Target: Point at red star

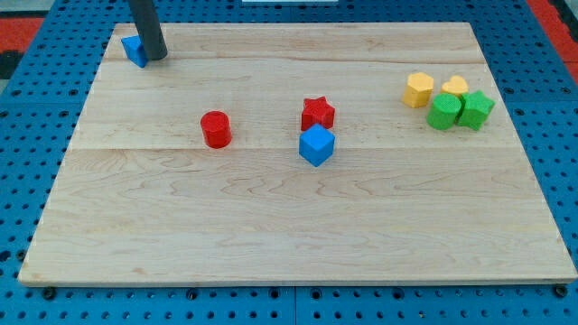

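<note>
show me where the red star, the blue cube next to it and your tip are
red star (318, 113), camera view, middle of its top face
blue cube (316, 144), camera view, centre of the block
my tip (157, 56), camera view, the rod's lower end, beside a blue block (134, 50)

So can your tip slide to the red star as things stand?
Probably yes. My tip sits at the view's top left beside a blue block; bare wooden board lies between it and the red star, with the red cylinder below that line.

one camera looks down at a slant from the near edge, taking in the whole wooden board (289, 244).
</note>
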You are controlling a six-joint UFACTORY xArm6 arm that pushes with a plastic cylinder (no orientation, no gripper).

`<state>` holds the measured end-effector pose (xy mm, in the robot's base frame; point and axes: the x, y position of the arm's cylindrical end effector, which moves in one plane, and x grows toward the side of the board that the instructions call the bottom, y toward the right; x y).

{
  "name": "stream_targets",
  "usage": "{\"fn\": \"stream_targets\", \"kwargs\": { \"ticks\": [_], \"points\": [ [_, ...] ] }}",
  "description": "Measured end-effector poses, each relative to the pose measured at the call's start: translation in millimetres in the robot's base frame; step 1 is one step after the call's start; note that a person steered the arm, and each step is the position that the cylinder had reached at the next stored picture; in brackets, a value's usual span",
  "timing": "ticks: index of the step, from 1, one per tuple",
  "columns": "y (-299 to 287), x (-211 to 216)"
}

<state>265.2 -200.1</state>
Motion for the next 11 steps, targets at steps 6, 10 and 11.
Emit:
{"fn": "stream_targets", "kwargs": {
  "ticks": [6, 10, 11],
  "points": [
    [119, 31],
    [245, 61],
    [277, 80]
  ]
}}
